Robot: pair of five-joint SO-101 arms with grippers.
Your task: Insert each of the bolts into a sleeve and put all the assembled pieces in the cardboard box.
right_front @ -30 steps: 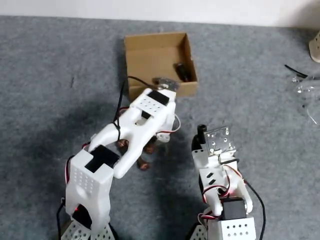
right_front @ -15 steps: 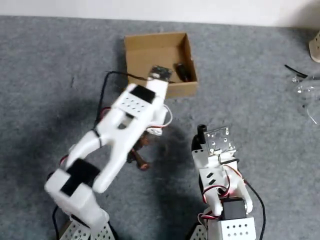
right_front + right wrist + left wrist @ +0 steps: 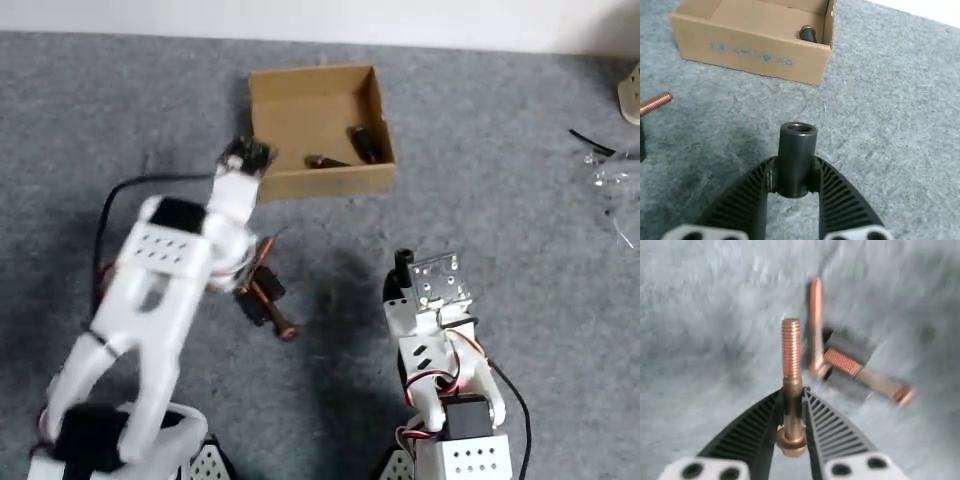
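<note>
My left gripper [image 3: 792,390] is shut on a copper bolt [image 3: 791,355], gripped near its head with the threaded end pointing away. Beyond it on the carpet lie two more bolts [image 3: 815,325] and two black sleeves [image 3: 847,347]. In the high view the left arm [image 3: 165,260] is left of this pile [image 3: 268,305]. My right gripper [image 3: 795,165] is shut on an upright black sleeve [image 3: 797,150], open end up, also seen in the high view [image 3: 403,265]. The cardboard box [image 3: 268,100] at the back holds two dark assembled pieces [image 3: 365,143].
The box [image 3: 755,50] is a short way beyond the right gripper's sleeve, with a dark piece [image 3: 808,33] in its near corner. A bolt's threaded tip [image 3: 655,104] shows at the side. Cables and clear bits [image 3: 605,170] lie far right on the grey carpet.
The left arm has lifted its bolt and swung left, away from the bolt pile. A second piece now shows in the box. The right arm has not moved.
</note>
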